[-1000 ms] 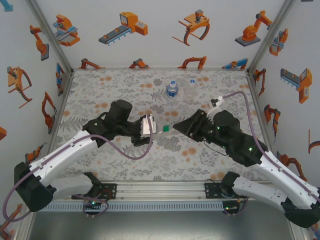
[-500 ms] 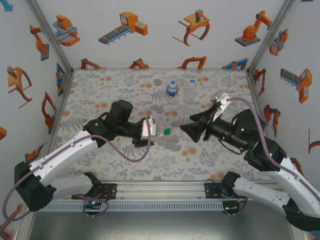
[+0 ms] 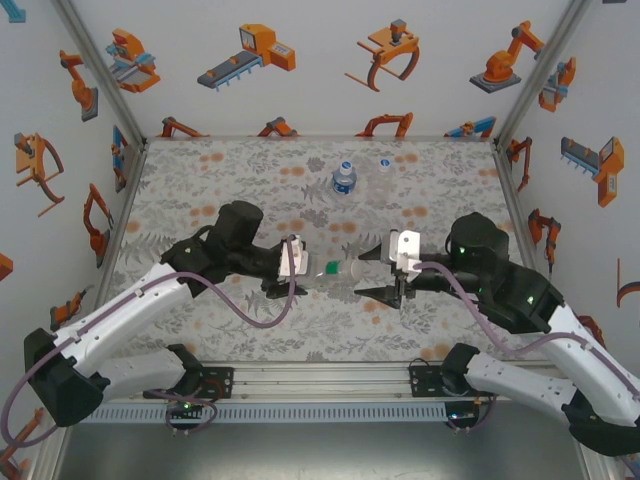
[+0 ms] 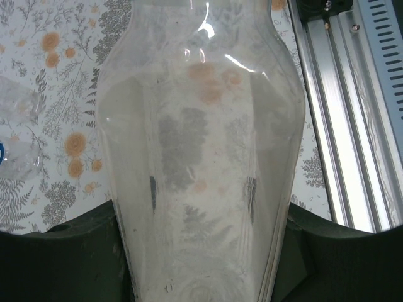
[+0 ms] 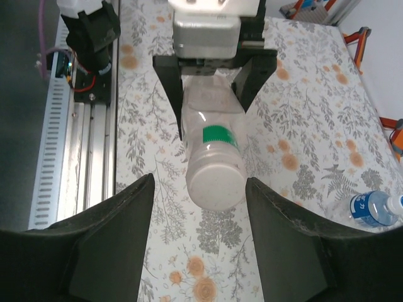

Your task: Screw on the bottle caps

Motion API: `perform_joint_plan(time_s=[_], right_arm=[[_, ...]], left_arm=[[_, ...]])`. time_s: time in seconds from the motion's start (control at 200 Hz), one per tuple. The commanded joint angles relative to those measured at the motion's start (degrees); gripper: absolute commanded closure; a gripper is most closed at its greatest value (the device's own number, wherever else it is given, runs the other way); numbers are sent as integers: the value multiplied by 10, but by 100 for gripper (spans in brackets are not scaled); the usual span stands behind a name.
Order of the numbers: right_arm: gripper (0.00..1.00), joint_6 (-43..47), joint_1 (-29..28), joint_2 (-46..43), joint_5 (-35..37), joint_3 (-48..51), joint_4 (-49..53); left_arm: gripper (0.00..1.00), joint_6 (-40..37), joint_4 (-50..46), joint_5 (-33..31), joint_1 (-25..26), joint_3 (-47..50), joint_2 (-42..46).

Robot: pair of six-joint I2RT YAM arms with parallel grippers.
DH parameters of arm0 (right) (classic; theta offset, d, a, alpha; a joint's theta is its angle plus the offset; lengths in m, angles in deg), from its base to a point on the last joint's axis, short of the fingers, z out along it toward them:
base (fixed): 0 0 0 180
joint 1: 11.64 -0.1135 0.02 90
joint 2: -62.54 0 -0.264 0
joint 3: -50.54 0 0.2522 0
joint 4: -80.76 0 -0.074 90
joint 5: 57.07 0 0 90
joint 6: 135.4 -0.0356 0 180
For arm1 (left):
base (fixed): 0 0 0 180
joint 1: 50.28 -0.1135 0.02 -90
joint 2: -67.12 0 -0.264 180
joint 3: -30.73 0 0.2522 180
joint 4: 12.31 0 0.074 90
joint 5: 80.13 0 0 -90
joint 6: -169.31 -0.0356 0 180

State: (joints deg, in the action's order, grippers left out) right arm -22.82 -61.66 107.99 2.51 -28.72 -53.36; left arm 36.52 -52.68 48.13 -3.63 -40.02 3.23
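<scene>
Two grippers face each other high over the floral tablecloth [image 3: 200, 170]. The left gripper [image 3: 305, 270] is clamped on a clear bottle [image 3: 340, 268] held at an upward tilt, its round end pointing at the right gripper [image 3: 376, 274]. The right jaws stand apart, and the bottle end sits at the mouth of that gap, closer to one finger [image 5: 296, 245]. Bare cloth lies below and beside both fingers. An aluminium rail [image 5: 82, 126] borders one side. The blue-label bottle [image 5: 368, 209] stands well apart on the other.
</scene>
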Motion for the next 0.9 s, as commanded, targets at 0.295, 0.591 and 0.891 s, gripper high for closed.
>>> perform_joint_plan(time_s=[0.295, 0.591, 0.891], right_arm=[[47, 19, 0, -1, 31, 27, -43], [53, 12, 0, 7, 27, 28, -43], [52, -35, 1, 7, 37, 34, -37]], left_arm=[[100, -9, -13, 22, 5, -22, 12], [100, -9, -14, 22, 7, -22, 12], [100, -13, -13, 22, 7, -25, 8]])
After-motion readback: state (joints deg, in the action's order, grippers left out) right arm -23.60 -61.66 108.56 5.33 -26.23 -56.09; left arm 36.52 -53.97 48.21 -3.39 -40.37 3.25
